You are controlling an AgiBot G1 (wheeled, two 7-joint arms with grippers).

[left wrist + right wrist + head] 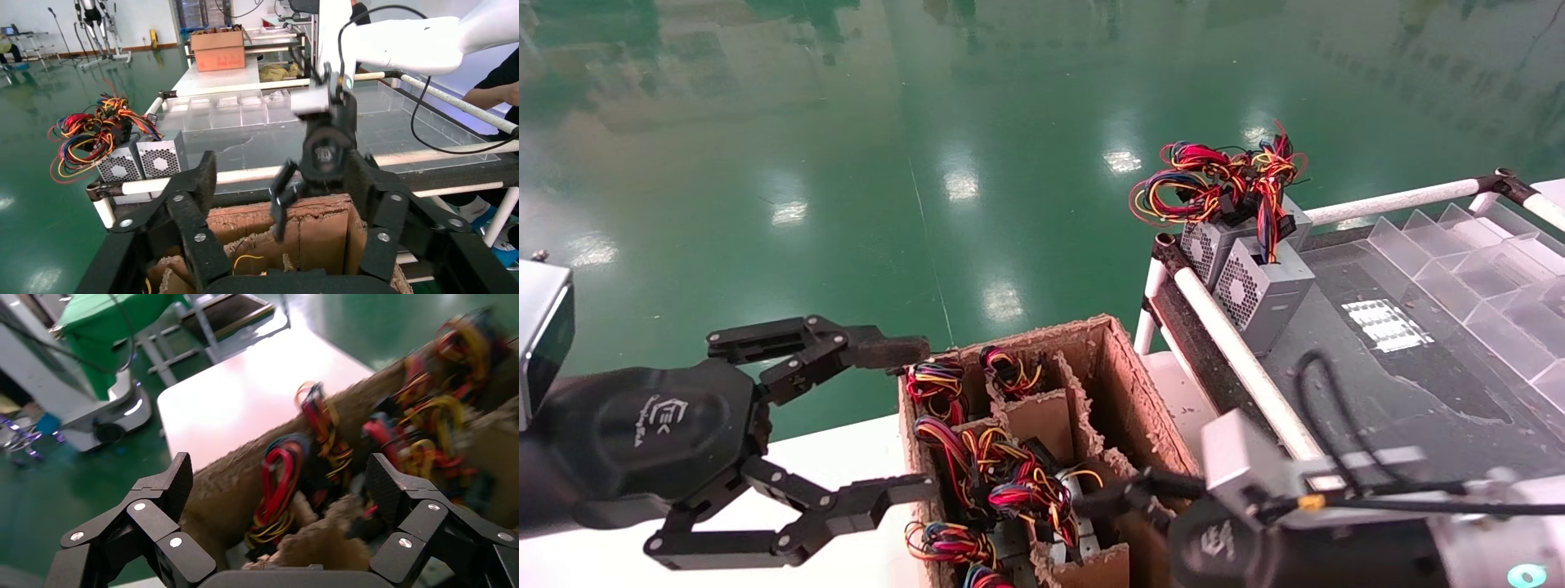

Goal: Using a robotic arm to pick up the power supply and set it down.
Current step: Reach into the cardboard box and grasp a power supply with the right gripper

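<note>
two claws flank the cardboard box (pixel 1120 359), and the right claw (pixel 1120 494), on the arm with the white wrist and thin black cable, is the nearer one to the work. it reaches into the box from the bench side with its fingers spread wide and nothing between them. the power supply (pixel 1071 510) it looks set to take lies just beyond its fingertips, standing in a cardboard cell among others, wire bundle uppermost, so its long axis runs down into the box and the pull should be straight up. the left claw (pixel 907 420) hangs open and empty at the box's other side. two more supplies (pixel 1258 282) stand on the bench (pixel 1418 408).
</note>
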